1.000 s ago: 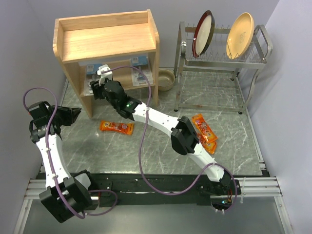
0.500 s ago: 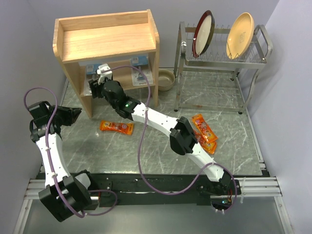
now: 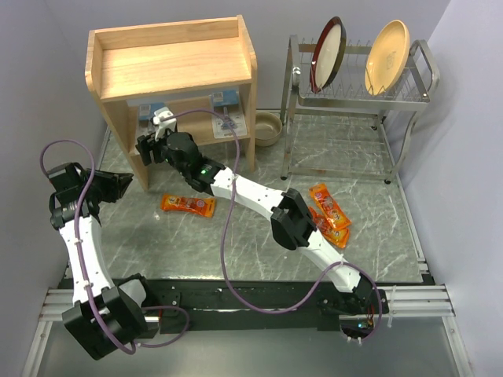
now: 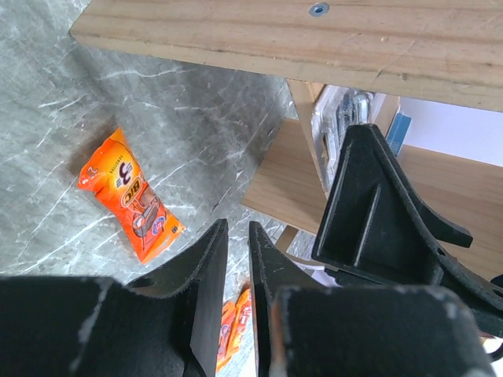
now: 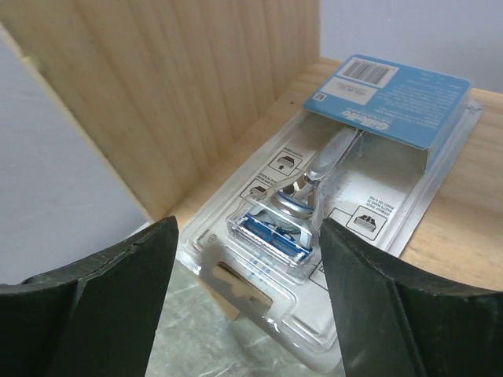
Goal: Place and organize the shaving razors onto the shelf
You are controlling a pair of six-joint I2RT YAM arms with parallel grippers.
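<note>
The wooden shelf (image 3: 173, 67) stands at the back left. A clear blister razor pack (image 5: 338, 196) lies on its lower tier beside the left side panel, one end hanging over the front edge. My right gripper (image 5: 247, 259) is wide open just in front of that pack and does not touch it. In the top view this pack (image 3: 149, 115) sits behind the right gripper (image 3: 146, 148), and a second blister pack (image 3: 228, 119) lies further right. One orange pack (image 3: 189, 204) is on the table. Two more orange packs (image 3: 330, 212) lie by the right elbow. My left gripper (image 4: 238, 232) is open a slit, empty.
A metal wire dish rack (image 3: 357, 98) with two plates stands at the back right. A bowl (image 3: 267, 128) sits between it and the shelf. The right arm's purple cable (image 3: 228, 236) loops over the table. Walls close in on the left and right.
The right gripper's jaws have spread wider and it has drawn back a little to the left, out from the lower tier. The blister pack stays on the shelf. The left arm has barely moved.
</note>
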